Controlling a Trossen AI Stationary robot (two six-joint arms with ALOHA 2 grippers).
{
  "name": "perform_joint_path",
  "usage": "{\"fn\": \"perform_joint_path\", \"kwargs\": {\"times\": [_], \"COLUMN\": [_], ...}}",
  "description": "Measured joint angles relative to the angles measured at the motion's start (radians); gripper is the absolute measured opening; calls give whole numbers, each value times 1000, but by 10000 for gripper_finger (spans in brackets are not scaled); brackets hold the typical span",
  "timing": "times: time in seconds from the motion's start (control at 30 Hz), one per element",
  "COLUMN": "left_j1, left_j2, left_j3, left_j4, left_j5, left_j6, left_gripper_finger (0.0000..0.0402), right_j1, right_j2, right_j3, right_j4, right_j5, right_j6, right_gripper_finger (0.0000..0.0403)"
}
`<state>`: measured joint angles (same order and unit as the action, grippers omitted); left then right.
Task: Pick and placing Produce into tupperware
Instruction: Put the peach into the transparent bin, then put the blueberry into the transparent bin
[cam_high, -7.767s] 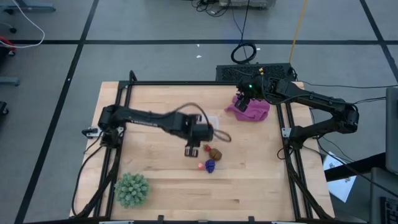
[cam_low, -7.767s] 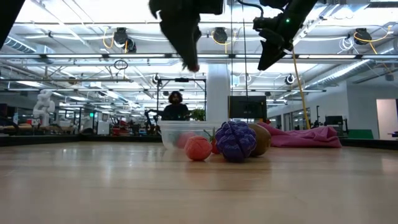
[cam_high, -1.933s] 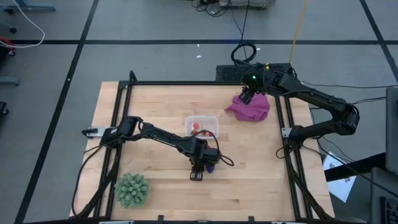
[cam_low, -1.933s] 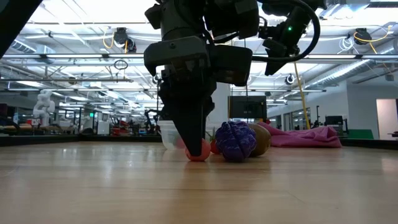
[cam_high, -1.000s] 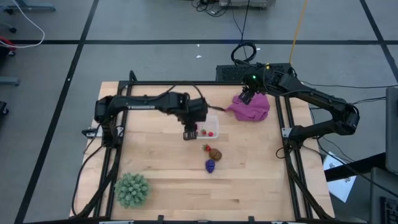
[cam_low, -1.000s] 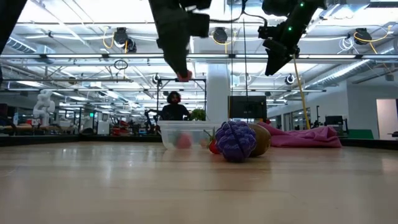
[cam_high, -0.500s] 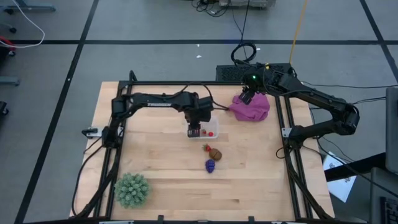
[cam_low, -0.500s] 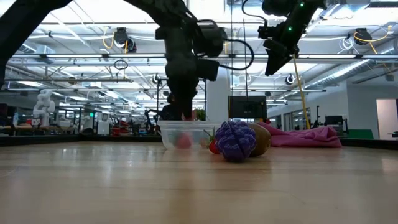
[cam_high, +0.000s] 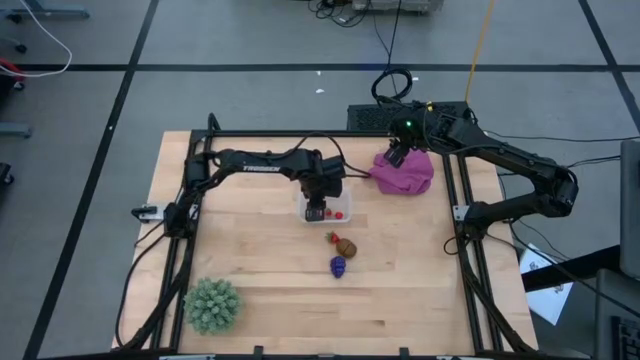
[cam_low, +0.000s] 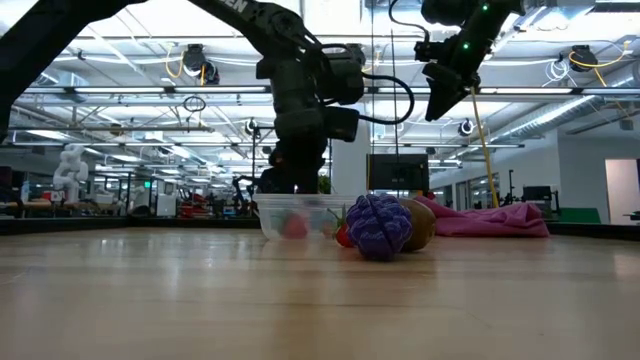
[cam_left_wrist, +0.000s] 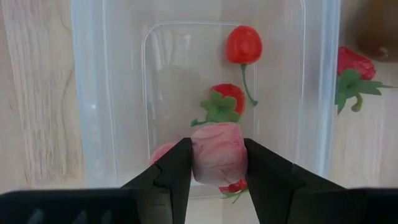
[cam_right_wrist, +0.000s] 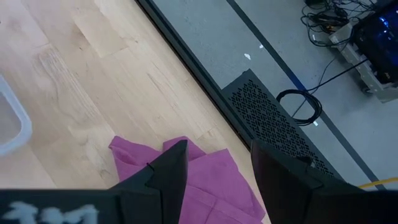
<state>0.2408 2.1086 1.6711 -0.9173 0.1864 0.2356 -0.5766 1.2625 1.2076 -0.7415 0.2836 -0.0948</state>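
My left gripper (cam_left_wrist: 217, 144) hovers over the clear tupperware (cam_high: 337, 196), shut on a pink-red round fruit piece (cam_left_wrist: 217, 160). Inside the tupperware (cam_left_wrist: 124, 93) lie a red cherry-like piece (cam_left_wrist: 243, 45) and a strawberry (cam_left_wrist: 227, 99), with more red partly hidden under my fingers. On the table toward the near edge rest a strawberry (cam_high: 331, 237), the brown round piece (cam_high: 347, 247) and the purple grape cluster (cam_high: 338, 266). My right gripper (cam_high: 395, 155) waits open above the magenta cloth (cam_high: 405, 172). My left gripper pinches the pink-red piece by its two opposite sides (cam_left_wrist: 198, 155) between both fingers (cam_left_wrist: 174, 165). The fingers come from above, pointing down. The piece is lifted clear, just above the tupperware's floor and within its rim in the low view (cam_low: 296, 190).
A large spiky green ball (cam_high: 212, 305) sits at the near-left corner. The magenta cloth (cam_right_wrist: 205, 171) lies at the far-right corner. A black frame rail (cam_high: 300, 133) runs around the table. Bare wood stretches left and near of the fruits.
My left gripper, now shut on the pink-red piece, has moved a little toward the table's far side and come down from well above the tupperware to its rim. The pink-red piece has left the table and my right arm has shifted a little; the other fruits on the table have stayed put.
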Motion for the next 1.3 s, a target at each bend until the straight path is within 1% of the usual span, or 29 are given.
{"fn": "perform_joint_path", "kwargs": {"times": [0.13,0.43,0.5,0.6,0.73,0.83,0.97,1.07,1.1,1.17,1.3], "left_j1": [-2,0,0,1,-12,-63,-174,-262,-285,-321,-341], "left_j2": [0,-1,-10,-29,-65,-96,-100,-75,-62,-44,-19], "left_j3": [0,0,0,41,140,167,166,166,166,166,165], "left_j4": [6,14,5,-64,-190,-215,-212,-153,-123,-68,-18], "left_j5": [0,-4,-33,-67,-62,-48,-32,-32,-32,-32,-66], "left_j6": [7,0,1,-2,-42,-96,-134,-139,-157,-241,-487], "left_gripper_finger": [149,209,217,225,227,228,228,228,228,228,228], "right_j1": [0,0,0,0,0,0,0,0,0,1,2], "right_j2": [0,0,0,0,0,0,0,0,0,0,0], "right_j3": [0,0,0,0,0,0,0,0,0,0,0], "right_j4": [1,8,8,8,8,1,-12,-22,-21,-21,-29], "right_j5": [0,-1,-1,-1,-1,-1,-1,-1,-1,-2,-2], "right_j6": [0,0,0,-2,-4,-4,-4,-4,-4,-3,0], "right_gripper_finger": [169,169,169,169,169,169,169,169,169,169,169]}}
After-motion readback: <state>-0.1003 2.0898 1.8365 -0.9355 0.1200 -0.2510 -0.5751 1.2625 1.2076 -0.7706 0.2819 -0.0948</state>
